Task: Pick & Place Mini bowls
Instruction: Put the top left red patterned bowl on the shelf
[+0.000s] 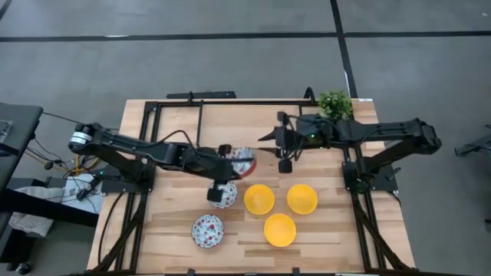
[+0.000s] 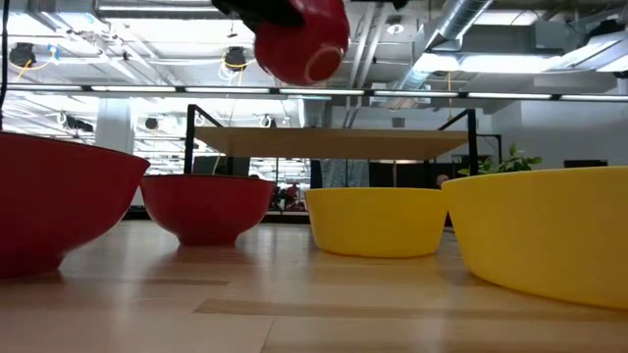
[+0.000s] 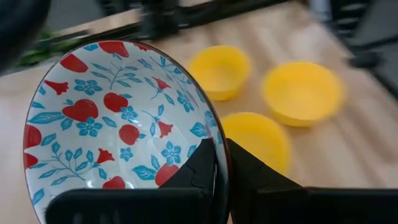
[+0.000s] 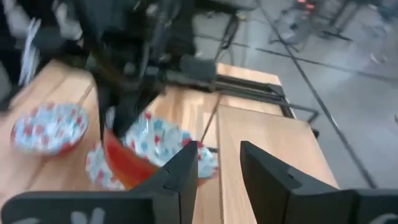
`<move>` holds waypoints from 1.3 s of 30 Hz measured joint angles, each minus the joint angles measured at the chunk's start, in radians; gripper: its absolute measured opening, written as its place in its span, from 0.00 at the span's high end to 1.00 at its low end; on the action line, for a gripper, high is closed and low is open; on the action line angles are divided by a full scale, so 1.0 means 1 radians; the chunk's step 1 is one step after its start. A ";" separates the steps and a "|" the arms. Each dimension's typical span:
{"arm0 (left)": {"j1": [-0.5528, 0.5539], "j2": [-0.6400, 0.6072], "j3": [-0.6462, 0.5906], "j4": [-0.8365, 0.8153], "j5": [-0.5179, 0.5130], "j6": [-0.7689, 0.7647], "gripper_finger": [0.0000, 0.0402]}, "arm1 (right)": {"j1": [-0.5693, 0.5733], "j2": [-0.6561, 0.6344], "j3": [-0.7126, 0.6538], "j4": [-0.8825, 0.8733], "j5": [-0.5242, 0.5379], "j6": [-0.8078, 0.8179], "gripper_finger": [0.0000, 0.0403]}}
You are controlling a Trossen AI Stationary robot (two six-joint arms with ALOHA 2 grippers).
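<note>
While the wooden table (image 1: 322, 230) and its black frame (image 1: 176, 103) fill the overhead view, the left arm (image 1: 138, 149) reaches in across the middle of the tabletop and the right arm (image 1: 383, 134) stretches in from the opposite edge, past a small green plant (image 1: 335, 103) at the far corner. Three yellow bowls (image 1: 259, 198) sit in a tight triangle near the table's centre, close together and directly beside the left arm's working area. Two floral bowls rest on the wood: one (image 1: 222, 195) partly under the left arm, the other (image 1: 207, 231) nearer the front edge. A third floral bowl (image 3: 118, 118), red outside and patterned inside, hangs tilted in the air above the table, with the left gripper (image 3: 221, 171) pinched on its rim, one finger inside and one outside. In the low view this raised bowl (image 2: 302, 41) shows well clear of the bowls standing below. The right gripper (image 4: 217, 165) hovers apart from it, over bare wood between the held bowl and the plant, its fingers spread with nothing between them.
</note>
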 joint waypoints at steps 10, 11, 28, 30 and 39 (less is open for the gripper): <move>-0.095 -0.023 0.000 -0.212 -0.024 0.040 0.95 | 0.101 0.143 0.112 -0.114 0.002 -0.272 0.72; -0.100 -0.022 0.000 -0.211 -0.037 0.040 0.95 | 0.109 0.158 0.112 -0.126 0.011 -0.301 0.72; -0.142 -0.020 -0.001 -0.220 -0.057 0.028 0.95 | 0.205 0.264 0.112 -0.087 0.101 -0.408 0.72; -0.142 -0.020 -0.001 -0.220 -0.038 0.029 0.95 | 0.204 0.264 0.112 -0.087 0.089 -0.396 0.72; -0.142 -0.020 -0.001 -0.220 0.012 0.030 0.95 | 0.209 0.264 0.112 -0.084 0.013 -0.400 0.72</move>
